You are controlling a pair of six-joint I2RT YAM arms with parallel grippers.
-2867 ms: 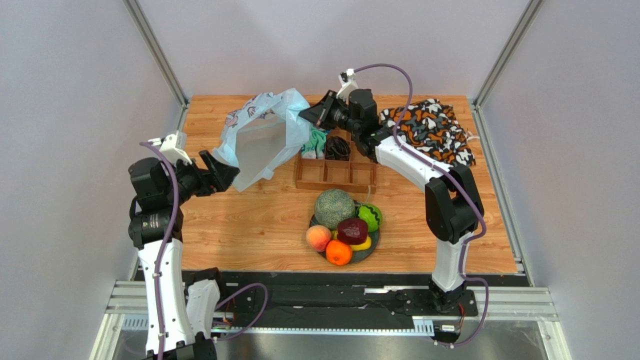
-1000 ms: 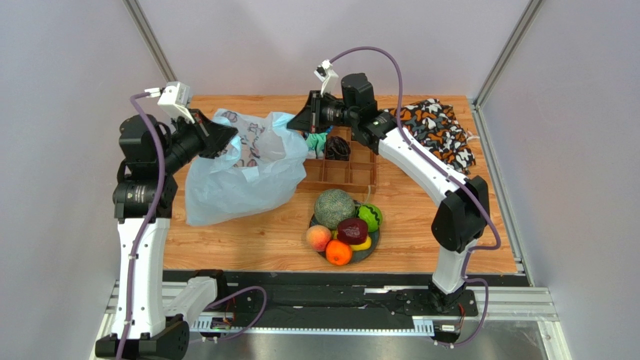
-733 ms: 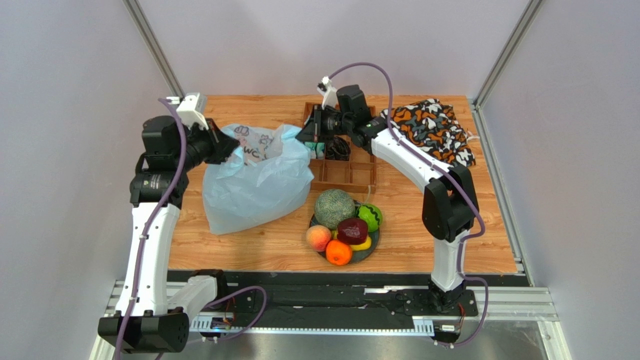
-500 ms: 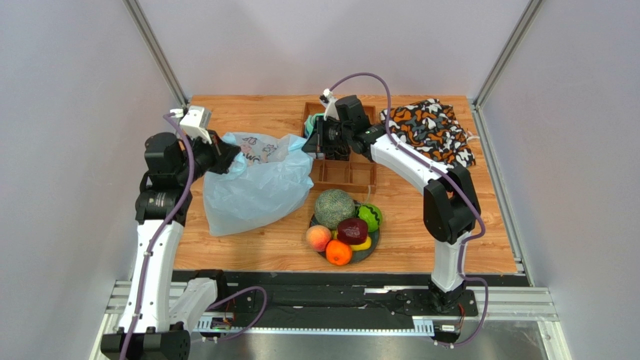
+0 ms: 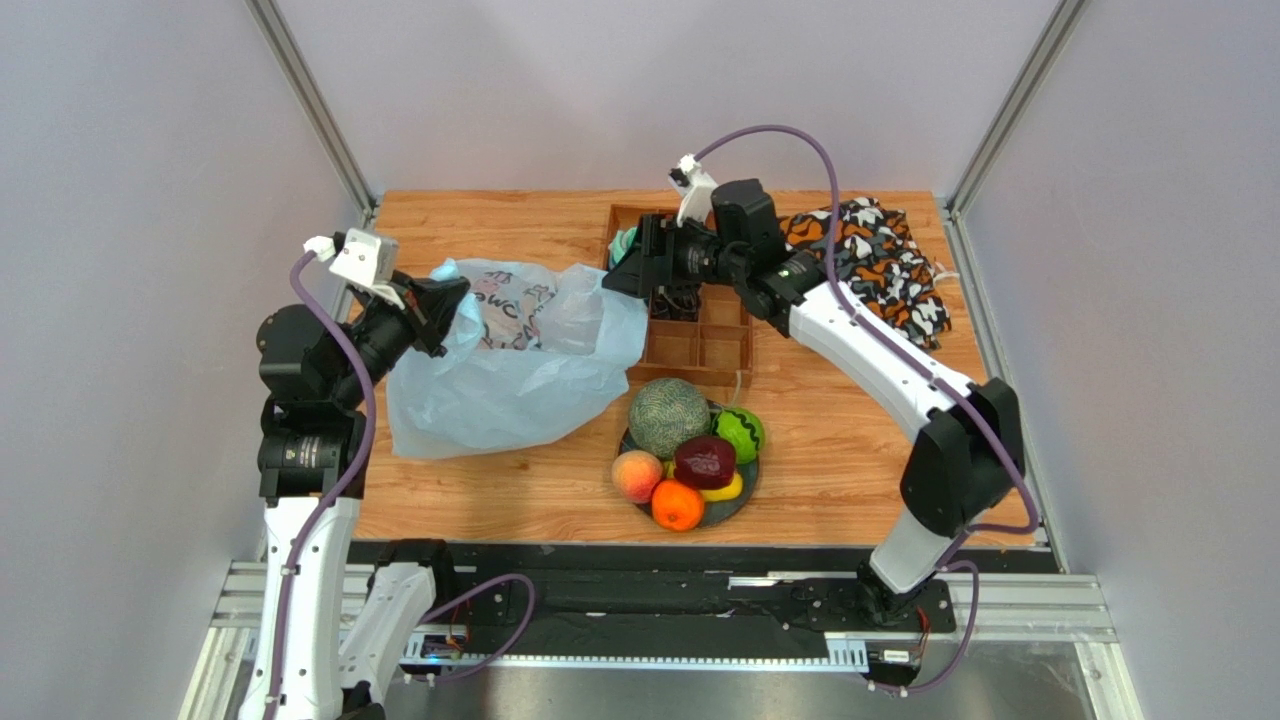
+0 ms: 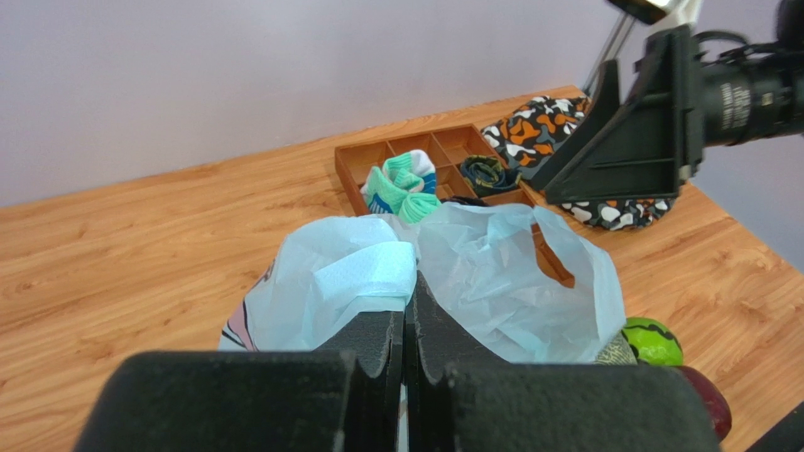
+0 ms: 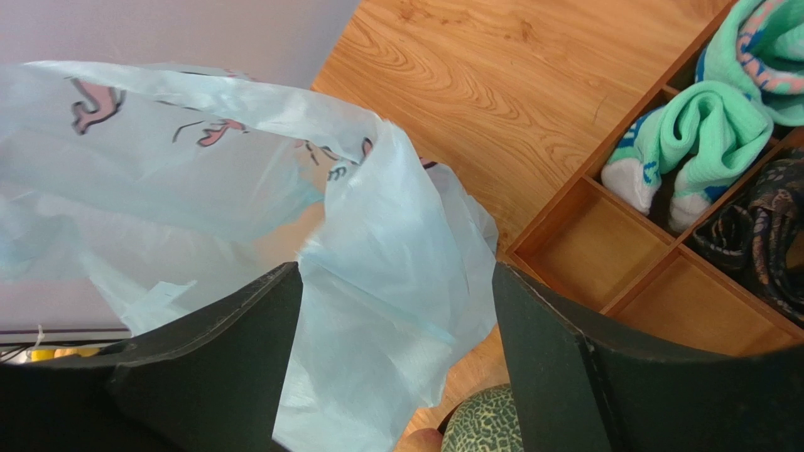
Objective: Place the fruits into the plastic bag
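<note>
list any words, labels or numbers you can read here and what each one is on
Plastic bag: dark lettering beside the pink cartoon print, too crumpled and small to read.
Camera lens, seen in the left wrist view: tiny white markings, too small to read.
No other text, label or number is readable.

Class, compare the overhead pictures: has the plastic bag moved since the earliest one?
Yes. The bag has sunk onto the table and spread toward the fruit plate, which stayed put.
</note>
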